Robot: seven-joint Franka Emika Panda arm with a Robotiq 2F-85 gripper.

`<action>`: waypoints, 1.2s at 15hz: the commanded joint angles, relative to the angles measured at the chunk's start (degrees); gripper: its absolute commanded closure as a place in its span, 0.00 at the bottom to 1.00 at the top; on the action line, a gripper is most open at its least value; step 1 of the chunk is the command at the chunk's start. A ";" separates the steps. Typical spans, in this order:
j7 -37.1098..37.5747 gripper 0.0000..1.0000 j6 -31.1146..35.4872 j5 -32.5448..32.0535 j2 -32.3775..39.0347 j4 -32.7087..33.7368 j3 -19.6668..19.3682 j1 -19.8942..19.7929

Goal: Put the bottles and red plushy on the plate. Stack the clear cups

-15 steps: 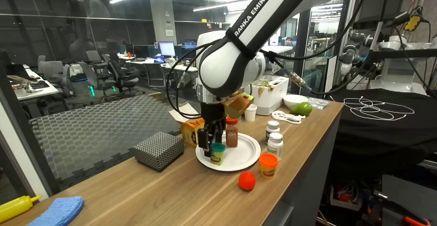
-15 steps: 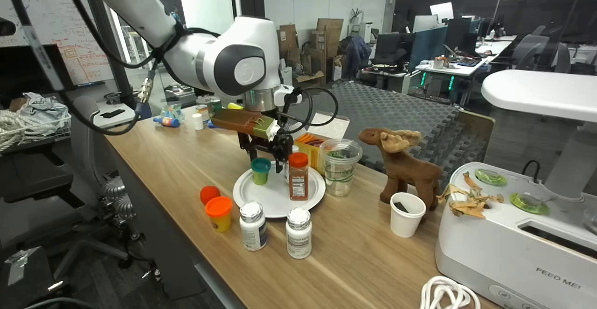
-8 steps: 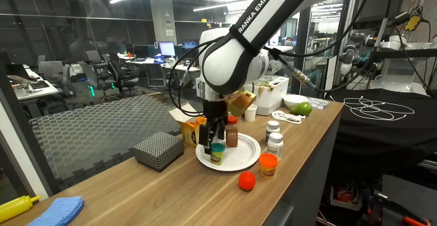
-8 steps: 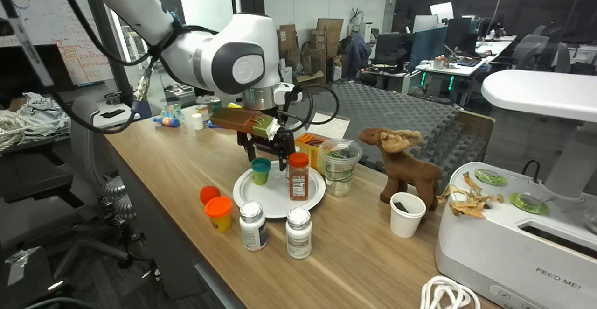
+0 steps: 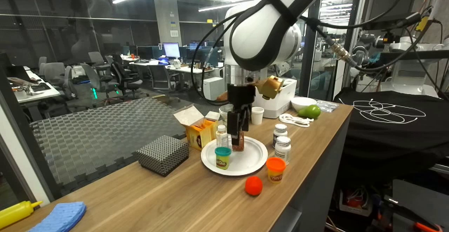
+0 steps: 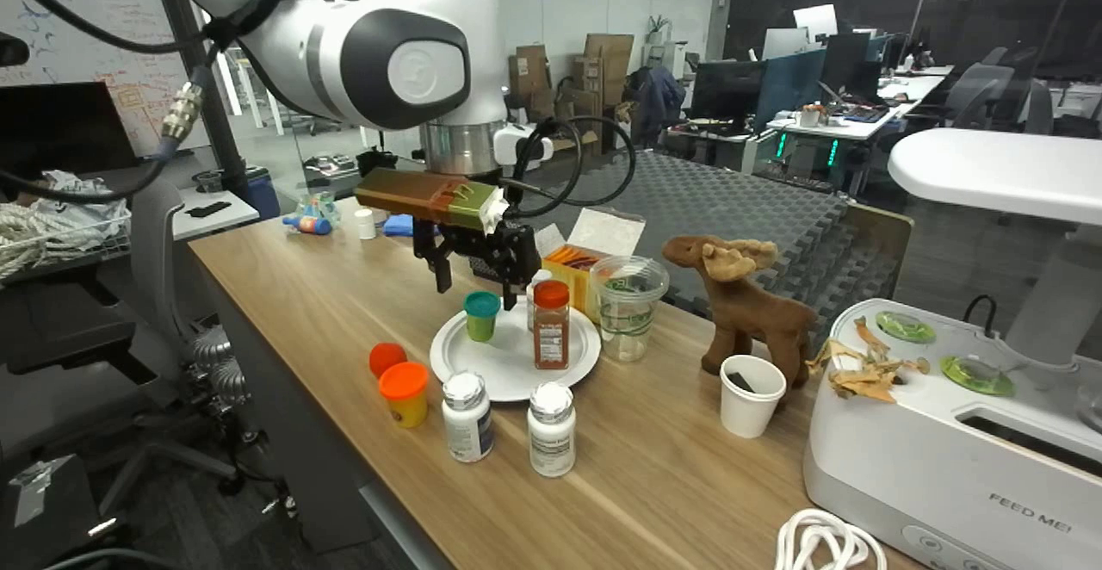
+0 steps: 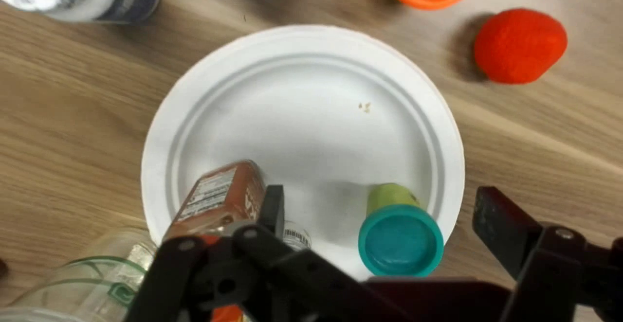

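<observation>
Passable from above over the plate [image 7: 302,98] toward the orange tub [image 6: 404,393], but blocked opposite by the spice bottle [image 6: 551,329], white bottle [image 5: 222,137] and green tub [image 6: 482,317], and just off the rim by the clear cup [image 6: 628,312].

The white machine [image 6: 938,458] near the surface [image 6: 654,475] edge carries "FEED ME!", the arm [image 5: 257,34] "RANK", the green tub [image 5: 222,159] "Doh"

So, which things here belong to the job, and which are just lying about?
For the job:
plate
red-lidded spice bottle, on it
white-capped bottle, on it
two white bottles
red plushy
clear cup (single or nested, unclear)

Just lying about:
teal-lidded tub (on the plate, but unnamed)
orange-lidded tub
brown toy moose
paper cup
blue sponge
</observation>
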 commanded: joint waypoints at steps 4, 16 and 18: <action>0.87 0.00 -0.44 6.16 -12.22 -9.28 -1.07 -1.04; 28.77 0.00 5.01 -1.24 -1.37 -3.93 -12.59 -2.69; 32.52 0.00 5.15 -3.21 -0.33 -3.23 -14.02 -2.26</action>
